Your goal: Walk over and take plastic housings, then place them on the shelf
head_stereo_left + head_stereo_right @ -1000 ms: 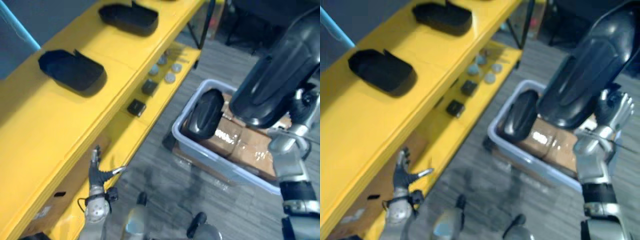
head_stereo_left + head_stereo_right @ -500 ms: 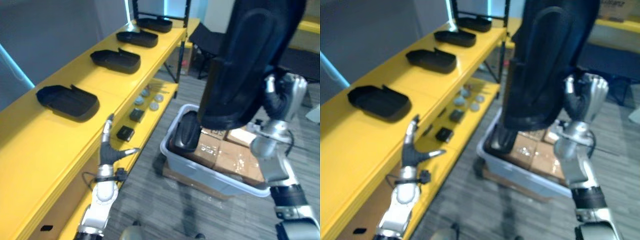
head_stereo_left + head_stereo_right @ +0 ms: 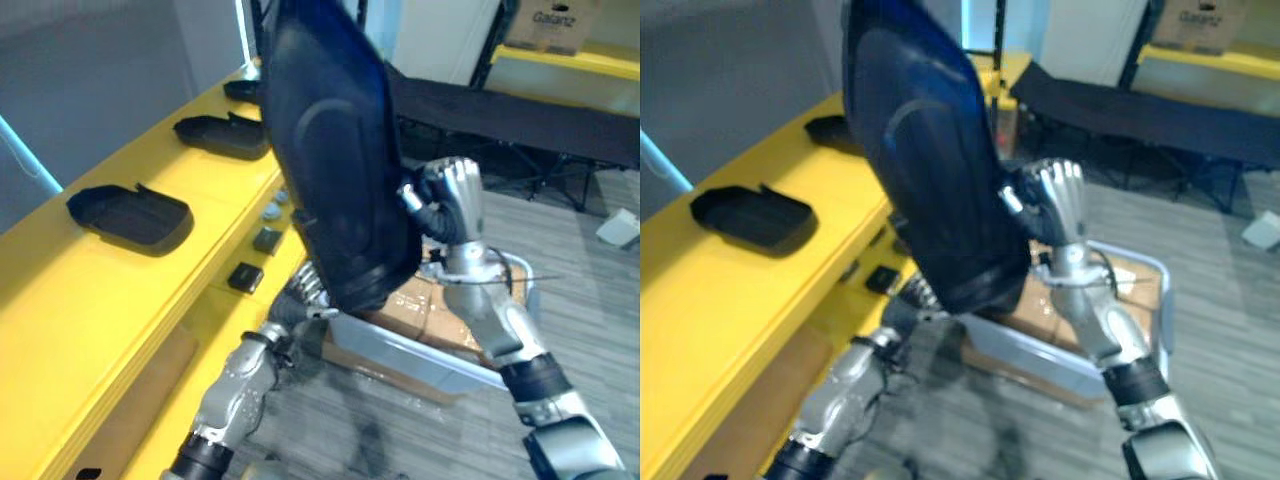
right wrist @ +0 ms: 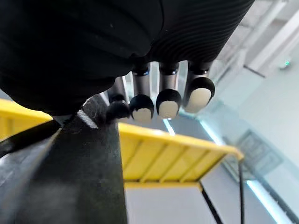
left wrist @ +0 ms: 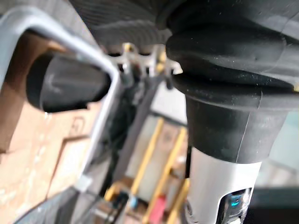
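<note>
The right hand (image 3: 455, 200) holds one big black housing (image 3: 335, 160) up high, its fingers curled round the edge. The left hand (image 3: 300, 298) is under the low end of it. Its fingers are open. Three more housings show on the yellow shelf (image 3: 60, 300): the near housing (image 3: 130, 215), the middle housing and the far housing (image 3: 225, 135). One last housing (image 5: 60, 86) sits in the grey bin (image 3: 420, 355) on the floor.
</note>
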You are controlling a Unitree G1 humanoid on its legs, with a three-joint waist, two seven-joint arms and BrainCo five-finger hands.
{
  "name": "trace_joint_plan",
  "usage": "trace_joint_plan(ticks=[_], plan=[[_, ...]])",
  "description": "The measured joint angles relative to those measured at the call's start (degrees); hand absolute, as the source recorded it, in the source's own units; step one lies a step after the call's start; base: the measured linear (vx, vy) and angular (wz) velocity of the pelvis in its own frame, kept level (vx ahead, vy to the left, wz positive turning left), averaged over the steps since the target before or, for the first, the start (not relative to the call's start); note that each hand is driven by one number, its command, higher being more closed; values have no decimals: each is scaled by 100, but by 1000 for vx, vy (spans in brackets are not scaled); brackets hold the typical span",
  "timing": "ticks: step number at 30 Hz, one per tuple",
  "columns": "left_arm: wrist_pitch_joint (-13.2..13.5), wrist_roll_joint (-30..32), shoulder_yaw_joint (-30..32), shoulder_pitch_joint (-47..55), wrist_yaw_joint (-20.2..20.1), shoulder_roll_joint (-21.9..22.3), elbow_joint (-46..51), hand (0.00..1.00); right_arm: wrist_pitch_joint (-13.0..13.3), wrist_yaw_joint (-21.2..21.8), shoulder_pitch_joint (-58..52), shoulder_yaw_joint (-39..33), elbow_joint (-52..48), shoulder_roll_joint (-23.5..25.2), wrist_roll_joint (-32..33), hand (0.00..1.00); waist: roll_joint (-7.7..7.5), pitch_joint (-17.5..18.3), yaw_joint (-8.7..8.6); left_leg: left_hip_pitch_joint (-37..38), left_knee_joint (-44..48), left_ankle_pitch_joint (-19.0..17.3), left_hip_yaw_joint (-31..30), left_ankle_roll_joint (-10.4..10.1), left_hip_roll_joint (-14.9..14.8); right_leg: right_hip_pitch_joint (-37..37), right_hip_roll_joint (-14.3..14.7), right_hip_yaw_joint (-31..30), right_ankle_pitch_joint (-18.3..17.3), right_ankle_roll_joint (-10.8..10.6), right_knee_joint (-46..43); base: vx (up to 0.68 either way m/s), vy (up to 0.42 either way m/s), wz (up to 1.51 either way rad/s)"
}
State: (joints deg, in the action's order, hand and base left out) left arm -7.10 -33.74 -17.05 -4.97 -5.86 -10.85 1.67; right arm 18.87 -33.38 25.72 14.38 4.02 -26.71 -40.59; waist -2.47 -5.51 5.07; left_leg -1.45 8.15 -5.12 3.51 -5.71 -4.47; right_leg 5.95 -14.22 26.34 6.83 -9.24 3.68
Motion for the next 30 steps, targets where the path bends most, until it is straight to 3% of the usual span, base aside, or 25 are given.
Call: trace_joint_plan(ticks=[11,16,18,21,26,30], plan=[[-182,-15,393,-39,-388,-227,-83,0,36,-44,48,35,306,-32,-348,100,-2,13,-62,-59,-1,54,-13,2,0,-43,1,26,22,22,1,-36,15,1],[-170,1275,751,-26,-250,-235,-82,0,-15,-58,46,-199,333,-92,-317,100,-2,14,-61,-62,-1,58,-31,2,2,-30,1,38,25,23,1,0,0,0],[-162,1402,846,7,-211,-240,-83,0,-51,-75,43,-302,330,-103,-296,100,-2,14,-62,-62,-1,58,-43,2,4,-21,1,47,25,23,1,-2,5,2],[-160,1309,948,78,-254,-240,-83,0,-70,-76,1,-381,313,-140,-296,100,-2,14,-58,-63,-2,58,-59,2,6,-9,1,62,24,23,1,-1,1,2],[-184,300,965,168,-526,-253,-26,0,-67,-98,-222,-420,312,-140,-304,100,-1,14,-56,-63,-2,57,-63,1,10,-7,-1,66,23,23,1,0,0,0],[-183,85,965,284,-658,-246,207,0,-74,-302,-332,-419,316,-130,-420,100,2,15,-76,-63,-1,57,-60,1,10,-11,-1,65,22,24,1,0,0,0]])
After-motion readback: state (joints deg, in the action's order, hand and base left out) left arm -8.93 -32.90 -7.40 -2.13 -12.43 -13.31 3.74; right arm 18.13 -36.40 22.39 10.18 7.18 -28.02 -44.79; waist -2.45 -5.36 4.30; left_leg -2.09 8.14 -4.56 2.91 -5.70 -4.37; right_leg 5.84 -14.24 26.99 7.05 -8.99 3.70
